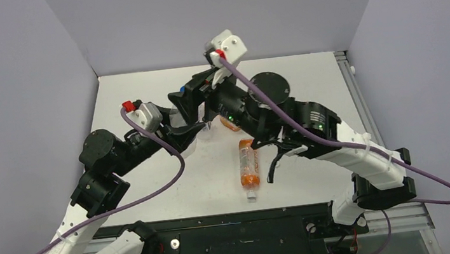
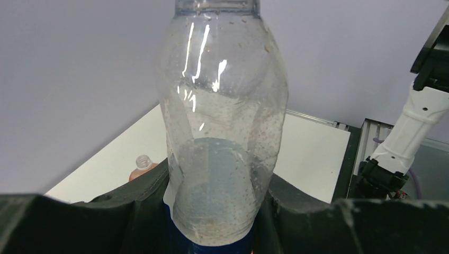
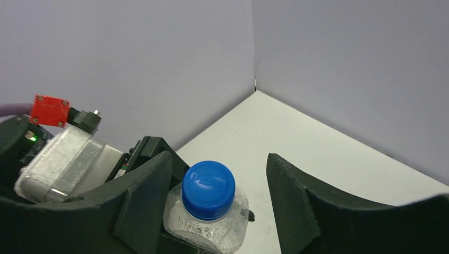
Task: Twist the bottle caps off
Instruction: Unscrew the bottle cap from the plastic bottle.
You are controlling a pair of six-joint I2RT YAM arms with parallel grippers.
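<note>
Your left hand pinches the clear bottle low on its body and holds it about upright, near the middle of the bench. Your right hand is spread around the blue cap. The cap sits nearer to one finger than to the other, with an open gap on that other side. If you close now, I think the near finger arrives first and pushes the neck sideways, so the bottle can tilt or slide in the left hand. When you turn the cap, the bottle may turn together with it, because the grip is on a smooth, thin, round wall. A freed cap can also drop and roll away. The slim orange bottle lies on the near part of the bench. The bottom of the clear bottle is well above the bench. The fingers hide its label, and in the top view the cap is only a small blue spot between the arms.
</note>
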